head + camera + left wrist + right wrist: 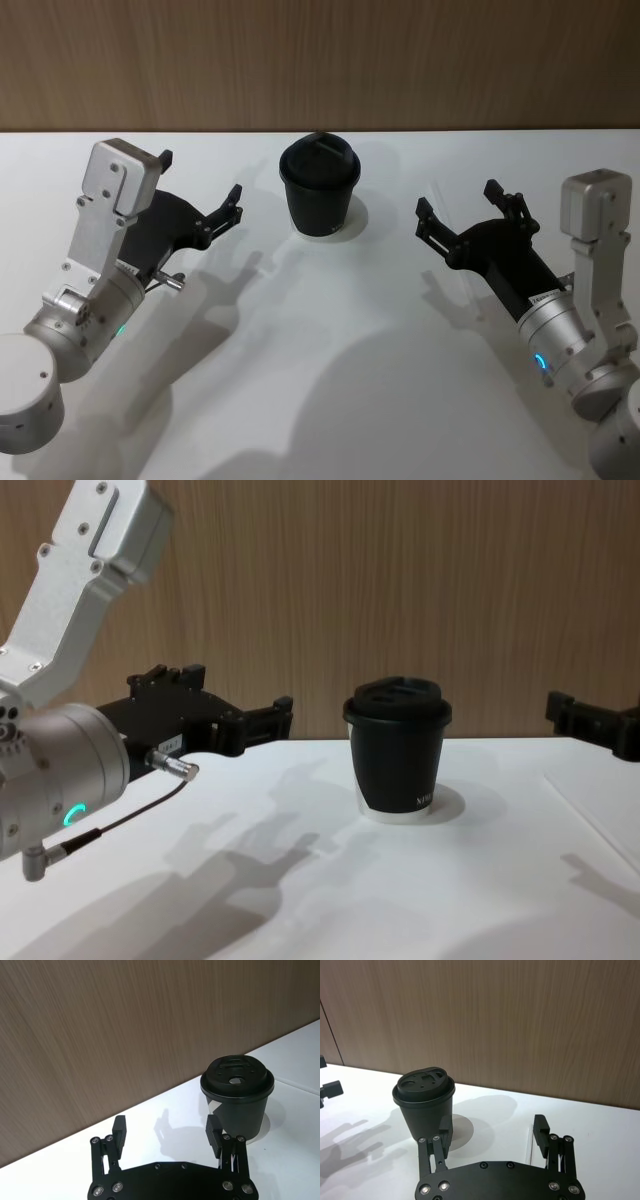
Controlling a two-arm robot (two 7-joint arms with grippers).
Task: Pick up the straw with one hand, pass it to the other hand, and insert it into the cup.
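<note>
Straw [529,1141] – thin pale tube, faint against the white counter [330,360], lying flat to the right of the cup [319,190] and nearer the robot than it, clear of the cup's base. The right wrist view shows it just inside the gripper finger farther from the cup; I cannot tell whether finger and tube touch.

Right gripper [457,200]: right of the cup, held above the counter, fingers spread wide apart, nothing between them but the counter and the tube below.

Left gripper [200,176]: left of the cup, about as far from it as the right one, fingers likewise spread wide and holding nothing. It points toward the wall, to the left of the cup. A green ring glows on its silver wrist, and a thin black cable [120,825] hangs under it.

Cup: upright between the two grippers, touched by neither, black domed lid on – small white lettering low on its side, pale rim at the base.

Beyond the cup, the counter ends at a brown wood-grain wall [320,60].
</note>
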